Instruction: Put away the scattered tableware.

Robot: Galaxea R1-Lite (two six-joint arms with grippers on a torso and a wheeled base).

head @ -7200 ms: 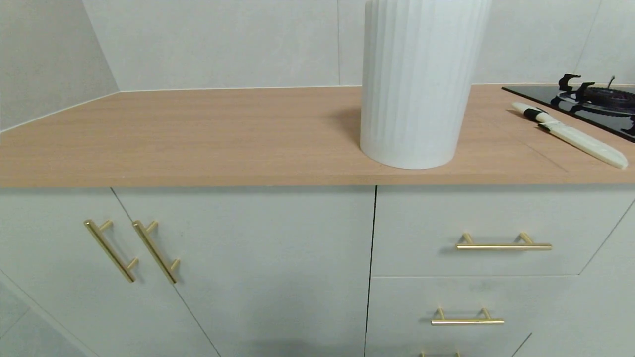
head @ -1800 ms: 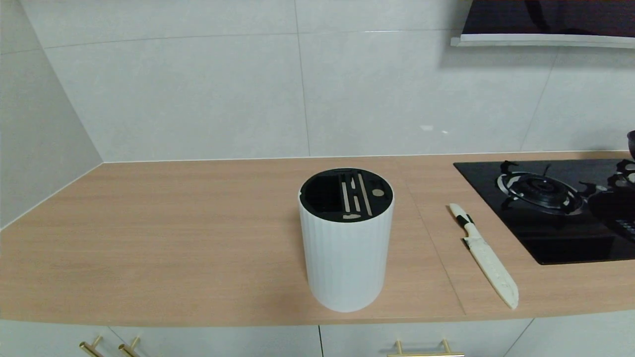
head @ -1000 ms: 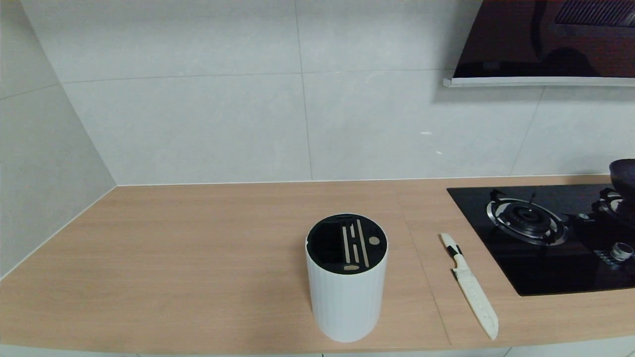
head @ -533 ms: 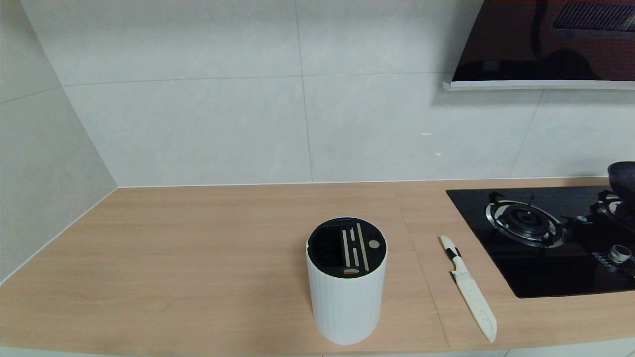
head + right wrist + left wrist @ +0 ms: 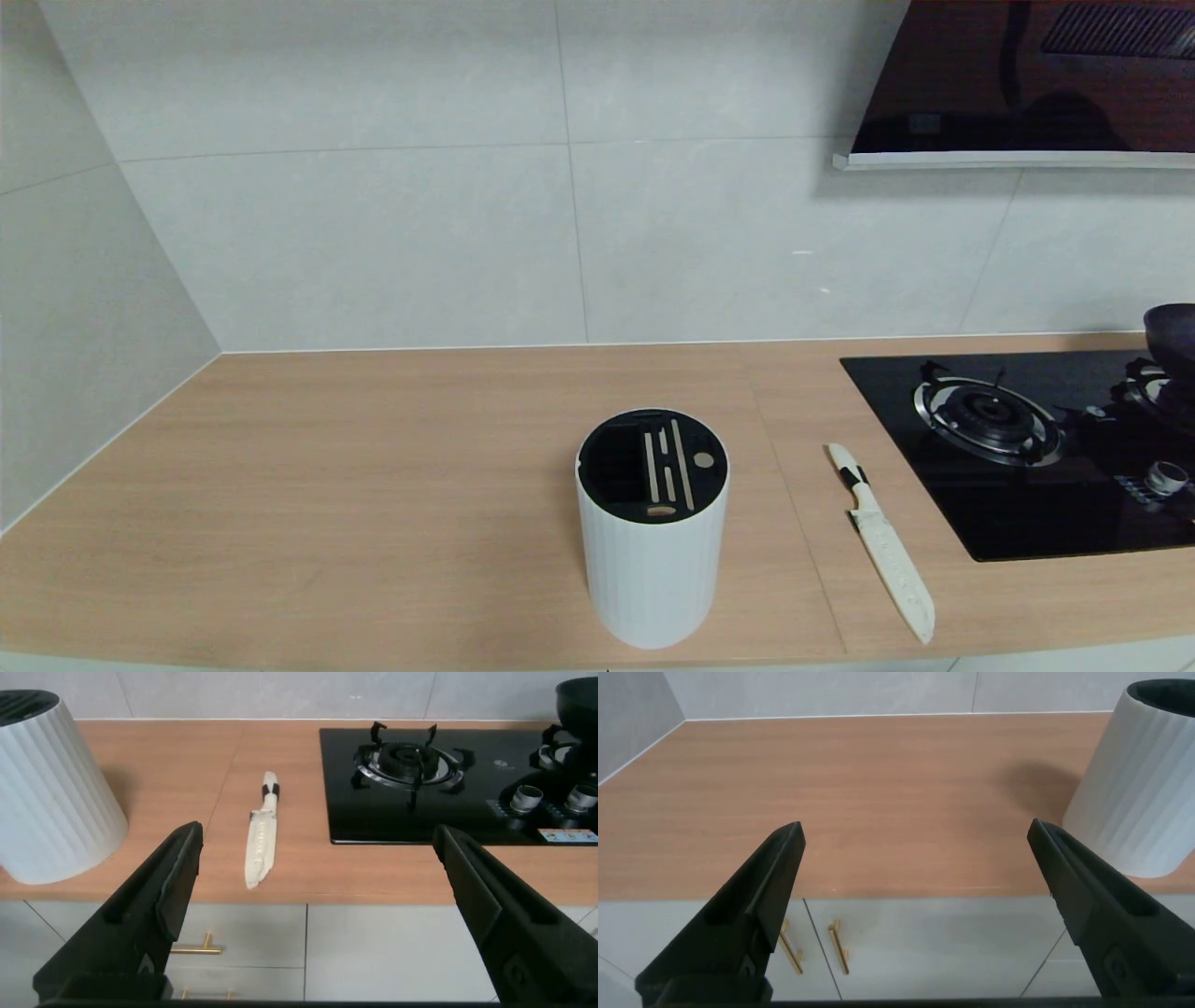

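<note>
A cream knife (image 5: 882, 544) with a black band on its handle lies flat on the wooden counter (image 5: 373, 467), blade toward the front edge. To its left stands a white ribbed knife holder (image 5: 652, 560) with a black slotted top. In the left wrist view my left gripper (image 5: 915, 833) is open and holds nothing, hanging before the counter's front edge, with the holder (image 5: 1144, 775) off to one side. My right gripper (image 5: 318, 833) is open too, in front of the counter edge. The knife (image 5: 262, 840) lies beyond it, between the holder (image 5: 51, 789) and the hob.
A black gas hob (image 5: 1018, 448) with burners takes up the counter's right end (image 5: 439, 775), and a dark pot (image 5: 1172, 327) sits at its far edge. An extractor hood (image 5: 1027, 84) hangs above. Tiled walls close the back and left. Cabinet fronts with gold handles (image 5: 836, 947) lie below.
The head camera rose from cabinet level to look down on the counter, then settled. Over the last half second nothing in the head view has moved.
</note>
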